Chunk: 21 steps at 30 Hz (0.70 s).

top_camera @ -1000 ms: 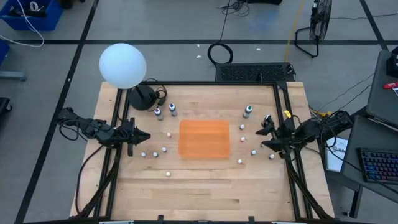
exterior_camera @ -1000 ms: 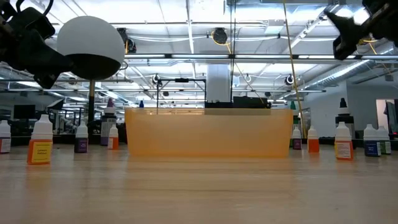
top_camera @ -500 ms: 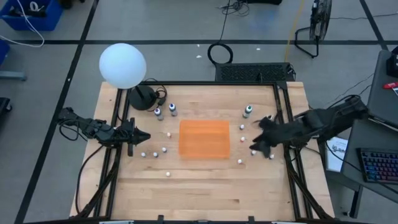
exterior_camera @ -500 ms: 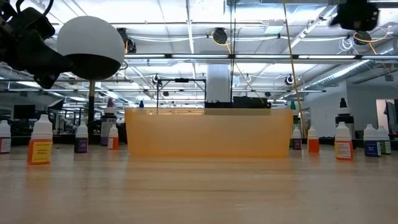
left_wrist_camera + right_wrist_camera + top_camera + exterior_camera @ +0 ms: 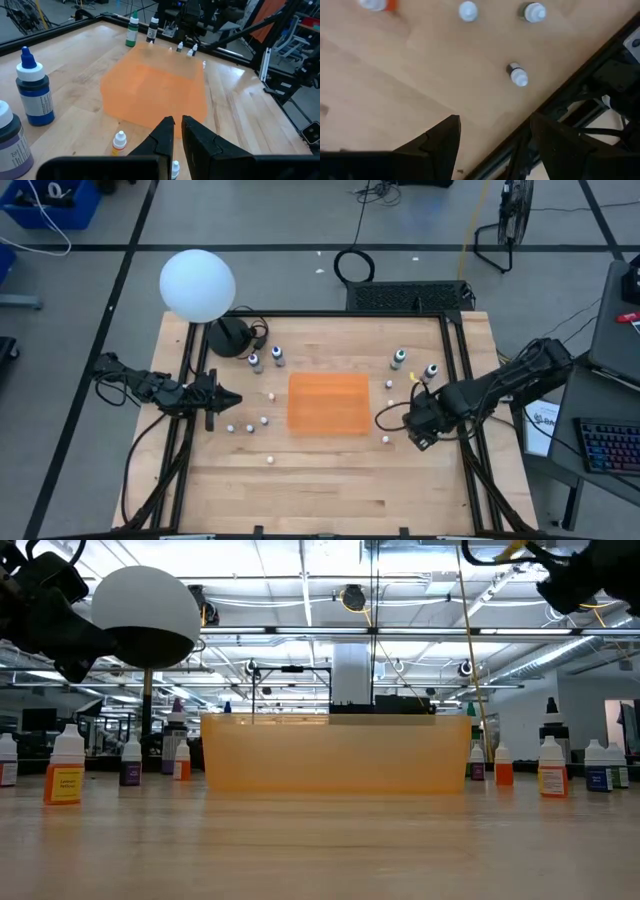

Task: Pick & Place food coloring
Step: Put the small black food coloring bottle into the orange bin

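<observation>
The food coloring bottles stand upright on the wooden table around the orange bin [image 5: 328,402]. Two taller ones [image 5: 265,359] stand off the bin's far left corner and two [image 5: 398,359] off its far right corner. Small white-capped ones [image 5: 249,426] dot both sides. My right gripper [image 5: 439,426] hovers open above the small bottles right of the bin, fingers pointing down; its wrist view shows several bottles [image 5: 517,75] under it, and its fingers [image 5: 495,145] touch none. My left gripper [image 5: 228,397] waits shut at the table's left side, fingers [image 5: 178,132] aimed at the bin [image 5: 155,90].
A big white globe lamp [image 5: 197,284] on a dark base [image 5: 229,337] stands at the far left corner. A black frame rail [image 5: 455,370] runs along the table's right side under my right arm. The near half of the table [image 5: 330,490] is bare wood.
My right arm has dropped lower and shifted toward the table's near side, and is now over the small bottles just right of the orange bin. A taller bottle near the right rail, hidden by the arm before, now shows. No bottle has moved.
</observation>
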Available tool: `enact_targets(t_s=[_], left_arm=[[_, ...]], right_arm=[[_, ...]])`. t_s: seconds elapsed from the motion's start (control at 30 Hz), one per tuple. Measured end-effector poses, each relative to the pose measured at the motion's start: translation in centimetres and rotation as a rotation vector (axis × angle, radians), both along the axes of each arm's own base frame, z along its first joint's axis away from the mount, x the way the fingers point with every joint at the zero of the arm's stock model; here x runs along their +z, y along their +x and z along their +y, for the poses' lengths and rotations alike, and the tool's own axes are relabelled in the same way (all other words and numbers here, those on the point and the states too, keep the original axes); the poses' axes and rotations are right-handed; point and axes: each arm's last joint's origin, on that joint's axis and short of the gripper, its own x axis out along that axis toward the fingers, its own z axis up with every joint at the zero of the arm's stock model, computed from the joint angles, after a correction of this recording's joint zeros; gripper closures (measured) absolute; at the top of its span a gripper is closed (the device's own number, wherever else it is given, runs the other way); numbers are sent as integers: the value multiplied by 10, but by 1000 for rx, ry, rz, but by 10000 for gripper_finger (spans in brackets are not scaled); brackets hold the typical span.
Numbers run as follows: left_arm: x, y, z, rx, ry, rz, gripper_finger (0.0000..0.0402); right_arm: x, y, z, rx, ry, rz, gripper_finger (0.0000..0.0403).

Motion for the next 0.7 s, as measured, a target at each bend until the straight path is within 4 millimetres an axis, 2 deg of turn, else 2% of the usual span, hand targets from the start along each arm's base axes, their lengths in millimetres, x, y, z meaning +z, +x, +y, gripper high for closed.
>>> enact_targets(t_s=[0.17, 0.5, 0.7], left_arm=[[0, 0, 0, 0, 1, 2, 360], [0, 0, 0, 0, 2, 4, 360], [0, 0, 0, 0, 2, 4, 360]], right_arm=[[-23, -18, -2, -37, -70, 8, 174], [-83, -38, -7, -71, -34, -71, 174], [-100, -44, -10, -73, -36, -66, 174]])
